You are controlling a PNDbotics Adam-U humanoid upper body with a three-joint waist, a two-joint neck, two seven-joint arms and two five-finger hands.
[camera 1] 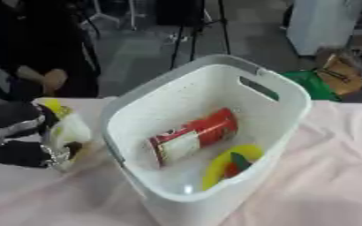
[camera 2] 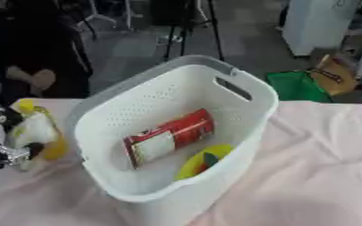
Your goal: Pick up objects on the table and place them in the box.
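White perforated basket (camera 1: 288, 95) stands on my pink tablecloth (camera 1: 331, 167). Inside lie a red-and-white can (camera 1: 193, 136) on its side and a yellow curved item (camera 1: 229, 162) beside it. My left hand (camera 1: 31, 152), just left of the basket, is curled around a white-and-yellow bottle (camera 1: 66, 128). Right hand unseen.

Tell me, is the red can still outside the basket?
No, the red can lies on its side inside the white basket, beside a yellow object.
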